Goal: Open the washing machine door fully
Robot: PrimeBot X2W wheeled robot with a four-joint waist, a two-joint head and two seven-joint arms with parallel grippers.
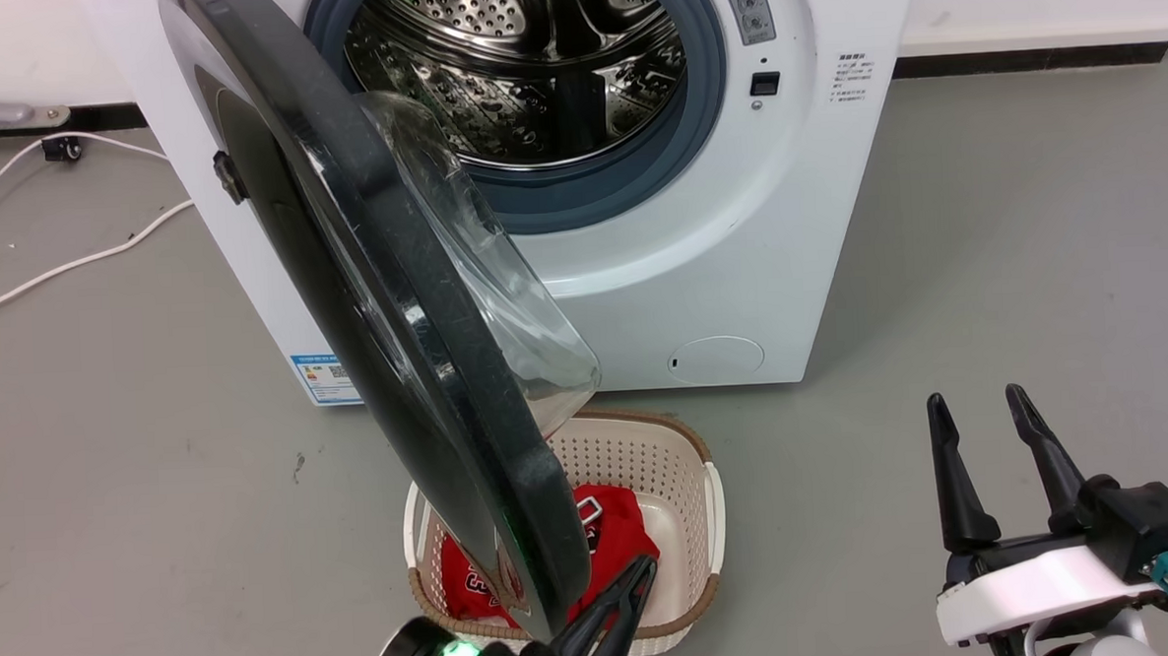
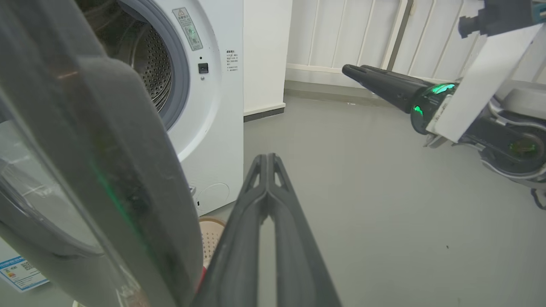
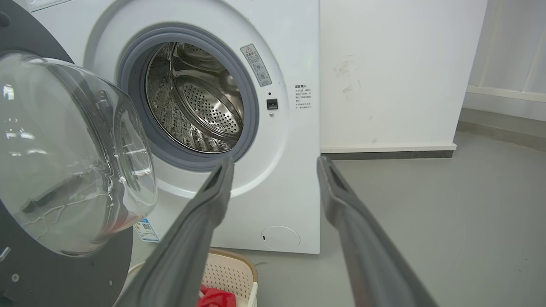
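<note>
The door (image 1: 396, 307) stands swung out from its hinge on the left side of the washing machine (image 1: 739, 262), nearly edge-on in the head view. Its glass bowl (image 1: 483, 263) faces the open drum (image 1: 533, 64). The door's free lower edge hangs over a basket (image 1: 710, 500) holding a red garment (image 1: 613, 534), which sits on the floor against the machine's front.

The left gripper (image 1: 642, 567) sits just beside that lower edge, on the bowl side, its fingers pressed together with nothing between them; I cannot tell if it touches the rim. The right gripper (image 1: 977, 400) hovers well apart to the right, fingers spread wide and empty, over bare grey floor (image 1: 985, 251). A white cable (image 1: 49, 272) lies on the floor left of the machine.
</note>
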